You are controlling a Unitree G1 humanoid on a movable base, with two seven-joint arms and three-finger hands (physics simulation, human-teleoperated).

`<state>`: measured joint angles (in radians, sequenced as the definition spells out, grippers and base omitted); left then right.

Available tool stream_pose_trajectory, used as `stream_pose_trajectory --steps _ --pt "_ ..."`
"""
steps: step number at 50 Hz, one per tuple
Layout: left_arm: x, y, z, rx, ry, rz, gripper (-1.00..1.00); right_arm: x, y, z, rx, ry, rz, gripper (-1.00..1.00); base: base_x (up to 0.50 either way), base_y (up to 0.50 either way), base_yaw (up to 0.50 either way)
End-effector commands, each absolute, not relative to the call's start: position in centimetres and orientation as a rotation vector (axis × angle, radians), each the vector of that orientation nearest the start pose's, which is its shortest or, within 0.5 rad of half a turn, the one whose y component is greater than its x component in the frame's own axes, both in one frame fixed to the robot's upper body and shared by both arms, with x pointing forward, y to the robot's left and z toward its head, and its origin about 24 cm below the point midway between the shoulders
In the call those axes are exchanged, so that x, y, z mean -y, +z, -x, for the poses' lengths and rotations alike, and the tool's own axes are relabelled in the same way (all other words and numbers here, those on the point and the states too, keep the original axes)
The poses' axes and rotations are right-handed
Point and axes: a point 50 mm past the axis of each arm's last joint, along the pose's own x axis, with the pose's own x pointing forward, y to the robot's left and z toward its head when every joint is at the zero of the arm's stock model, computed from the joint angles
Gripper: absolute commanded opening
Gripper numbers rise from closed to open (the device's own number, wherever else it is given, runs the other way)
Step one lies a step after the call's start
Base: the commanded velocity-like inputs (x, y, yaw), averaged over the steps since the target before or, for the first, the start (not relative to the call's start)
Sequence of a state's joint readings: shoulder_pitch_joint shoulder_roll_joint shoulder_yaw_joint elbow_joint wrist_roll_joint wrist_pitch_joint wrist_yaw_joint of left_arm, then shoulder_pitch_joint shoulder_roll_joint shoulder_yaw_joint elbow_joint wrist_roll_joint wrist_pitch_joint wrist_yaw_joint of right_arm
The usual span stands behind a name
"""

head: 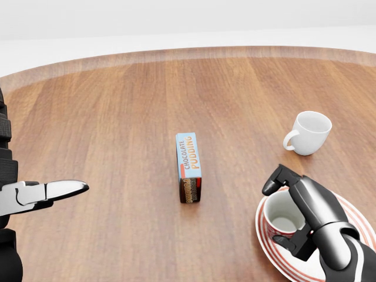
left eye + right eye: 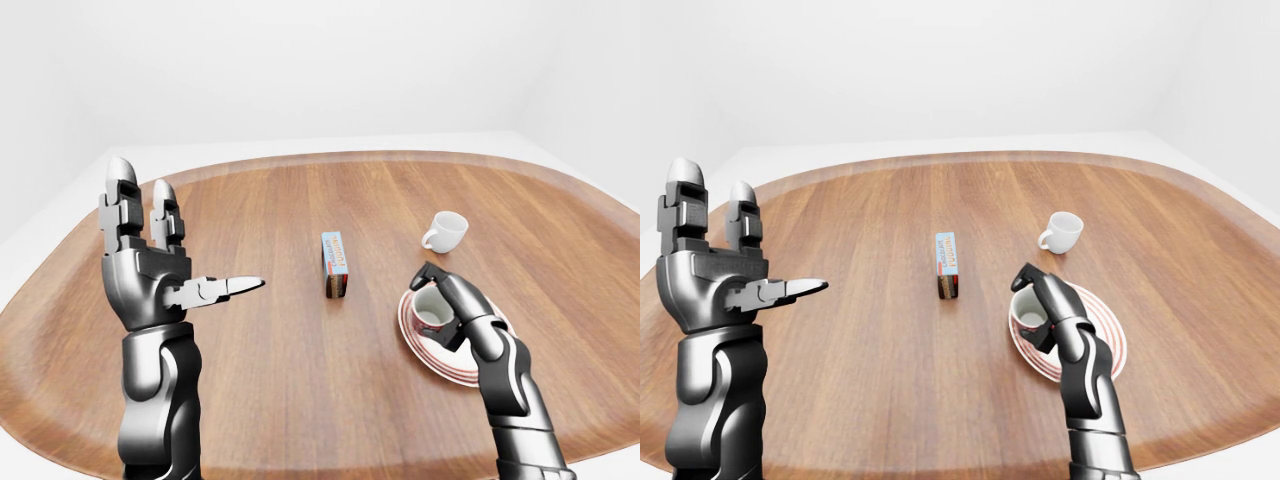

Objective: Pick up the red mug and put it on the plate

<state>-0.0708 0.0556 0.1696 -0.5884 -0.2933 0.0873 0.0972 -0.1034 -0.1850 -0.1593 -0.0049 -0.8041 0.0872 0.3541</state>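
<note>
over the plate (image 1: 346, 220) at lower right of the head view, the right hand (image 1: 308, 217) is gripping the red mug (image 1: 283, 220), fingers wrapping it, mouth up, whether touching the plate unclear. left hand (image 2: 150, 270) is idling open, well apart. round wooden table (image 2: 260, 360), white room, pudding box (image 1: 188, 167) and white cup (image 1: 310, 133) nearby.

Red mug (image 1: 284, 221) upright over striped plate (image 1: 346, 247), perhaps touching.

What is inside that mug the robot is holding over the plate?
Nothing that shows: the red mug looks empty, with a plain white inside. The right hand wraps its right side, hiding that wall and whether its base touches the plate.
</note>
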Motion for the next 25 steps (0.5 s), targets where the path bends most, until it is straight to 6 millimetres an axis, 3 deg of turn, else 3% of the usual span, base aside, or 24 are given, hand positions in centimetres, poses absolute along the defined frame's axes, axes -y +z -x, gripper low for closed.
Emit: stream_pose_trajectory --steps 1,5,14,25 --pt "-18.8 18.3 -22.6 0.579 0.121 0.217 1.0 23.8 6.5 -27.4 -0.133 -0.077 0.803 -1.0 0.0 0.0 0.0" --pt "-18.9 18.3 -22.6 0.583 0.124 0.219 1.0 24.8 6.7 -27.9 -0.139 -0.111 0.797 -1.0 0.0 0.0 0.0" --pt "-19.0 18.6 -22.6 0.594 0.125 0.22 1.0 26.5 5.1 -28.4 -0.217 -0.172 0.785 -1.0 0.0 0.0 0.0" --pt "-19.1 18.7 -22.6 0.599 0.128 0.219 1.0 27.6 4.4 -29.2 -0.259 -0.226 0.772 -1.0 0.0 0.0 0.0"
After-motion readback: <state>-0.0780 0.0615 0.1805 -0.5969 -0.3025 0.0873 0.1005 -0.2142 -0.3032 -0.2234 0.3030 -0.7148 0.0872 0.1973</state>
